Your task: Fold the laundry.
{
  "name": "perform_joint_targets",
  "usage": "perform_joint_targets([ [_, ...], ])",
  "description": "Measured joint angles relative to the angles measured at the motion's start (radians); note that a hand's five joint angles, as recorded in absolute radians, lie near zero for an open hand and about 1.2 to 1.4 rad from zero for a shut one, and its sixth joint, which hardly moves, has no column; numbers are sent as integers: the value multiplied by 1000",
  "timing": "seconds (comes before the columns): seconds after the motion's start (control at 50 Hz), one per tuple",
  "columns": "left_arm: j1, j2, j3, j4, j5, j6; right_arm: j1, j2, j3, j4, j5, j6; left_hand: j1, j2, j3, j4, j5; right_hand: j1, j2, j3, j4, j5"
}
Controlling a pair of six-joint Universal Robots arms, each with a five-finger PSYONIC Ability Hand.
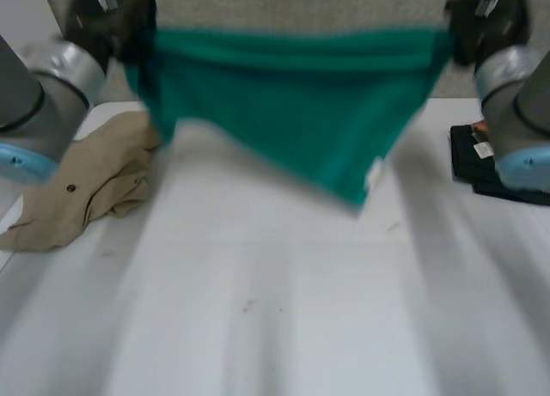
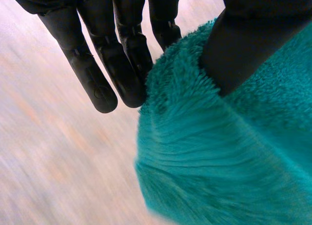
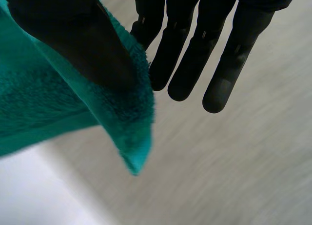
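Note:
A green towel [image 1: 309,104] hangs stretched in the air above the white table [image 1: 258,284], its lower edge sagging to a point at the right. My left hand [image 1: 107,18] pinches its upper left corner. In the left wrist view the thumb [image 2: 243,44] presses the fluffy green towel [image 2: 229,152] against the straight fingers [image 2: 122,59]. My right hand [image 1: 485,18] holds the upper right corner. In the right wrist view the thumb [image 3: 92,49] clamps the green towel [image 3: 53,103] near its corner tip, beside the straight fingers [image 3: 195,54].
A crumpled beige garment [image 1: 86,185] lies on the table at the left, under my left arm. A black object [image 1: 481,160] sits at the table's right edge, partly behind my right arm.

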Motion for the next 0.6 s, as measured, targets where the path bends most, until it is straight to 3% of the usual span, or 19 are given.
perform_joint_targets([
  [0.08,3,50,-28,138,4,-94,-9,-48,13,-189,-29,81,0,0,0,0,16,0,0,0,0,0],
  [0.22,17,61,-84,66,8,-116,-7,-54,45,-168,-69,104,0,1,3,0,16,0,0,0,0,0],
  [0.4,27,6,-297,-45,42,13,27,39,159,78,-87,48,0,2,5,1,16,0,7,0,0,0],
  [0.52,36,-55,-483,-34,49,116,39,97,311,125,-85,-9,0,2,5,1,16,0,7,0,0,0],
  [0.6,46,-70,-578,-28,43,176,31,114,385,123,-83,-32,-116,-175,-166,-176,-119,0,7,0,0,0],
])
